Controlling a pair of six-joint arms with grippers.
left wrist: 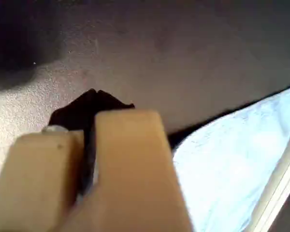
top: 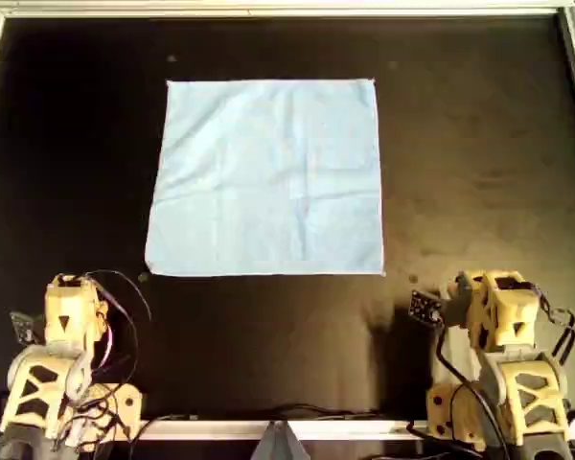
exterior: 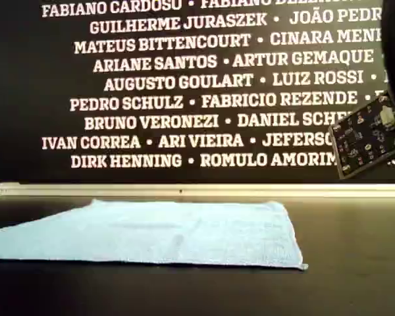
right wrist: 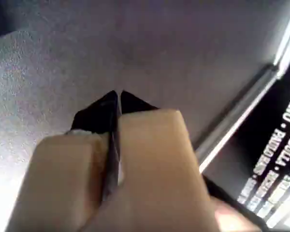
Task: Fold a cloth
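Both parked arms, my first gripper (left wrist: 93, 94) and my second gripper (right wrist: 118, 94) pinched empty, face the flat cloth (top: 268, 177) at twelve o'clock; folding is unstarted, so next I must open and grasp its near edge.

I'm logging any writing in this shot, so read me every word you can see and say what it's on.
All on the black back wall, in white capitals, exterior view:
"GUILHERME JURASZEK"
"MATEUS BITTENCOURT"
"ARIANE SANTOS"
"ARTUR GEMAQUE"
"AUGUSTO GOULART"
"LUIZ ROSSI"
"PEDRO SCHULZ"
"FABRICIO REZENDE"
"BRUNO VERONEZI"
"IVAN CORREA"
"ARI VIEIRA"
"DIRK HENNING"
Edge names are cut off.
The light blue ribbed cloth carries none.

Overhead view dim, soft-focused; both wrist views blurred up close, glare patches.
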